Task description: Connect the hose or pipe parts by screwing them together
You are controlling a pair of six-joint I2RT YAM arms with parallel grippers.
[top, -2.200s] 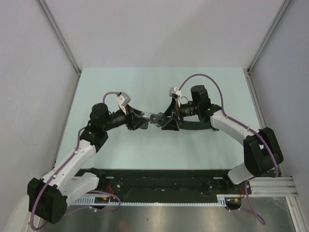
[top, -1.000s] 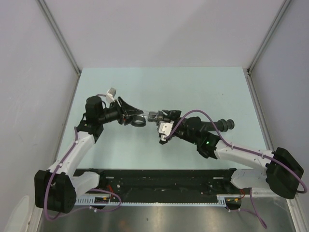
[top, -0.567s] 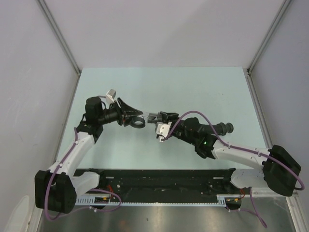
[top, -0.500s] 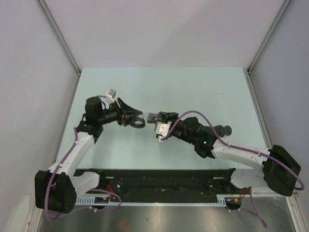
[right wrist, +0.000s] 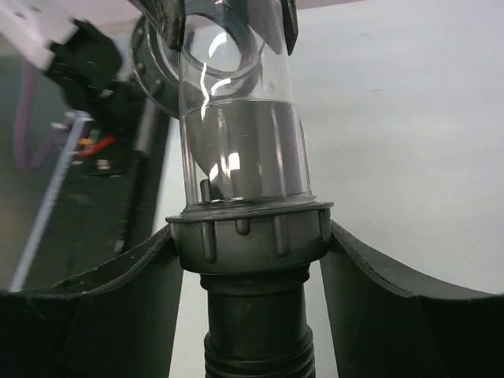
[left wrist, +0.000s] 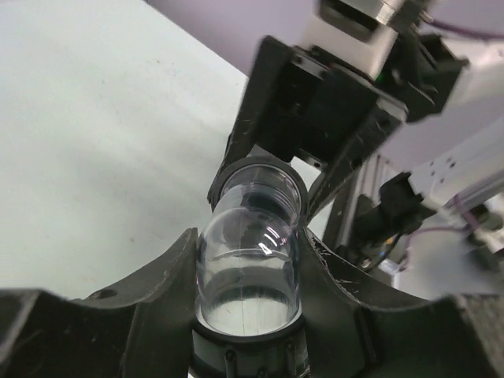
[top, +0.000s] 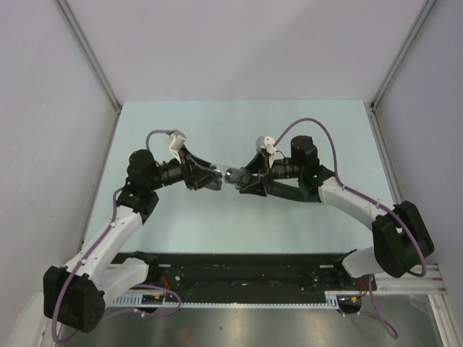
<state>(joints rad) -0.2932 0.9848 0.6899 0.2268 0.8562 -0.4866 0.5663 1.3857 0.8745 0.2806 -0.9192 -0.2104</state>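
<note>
A clear pipe (left wrist: 250, 268) is held in the air over the middle of the table (top: 304, 130), between both arms. My left gripper (left wrist: 248, 260) (top: 211, 179) is shut on its rounded end. At the other end sits a grey ribbed collar (right wrist: 250, 232), and a black ribbed hose (right wrist: 256, 331) runs out of it toward the right wrist. My right gripper (right wrist: 250, 236) (top: 244, 178) is shut on that collar, with a finger pressed on each side. The clear pipe (right wrist: 236, 118) (top: 230, 175) bends at my left gripper.
The pale green table is walled by grey panels on three sides. A black rail (top: 239, 271) runs along the near edge between the arm bases. Purple cables (top: 318, 130) loop above both wrists.
The right wrist has rolled over, so its camera is now on top, and that arm has swung farther back. The left wrist has also turned. The parts stay between the grippers.
</note>
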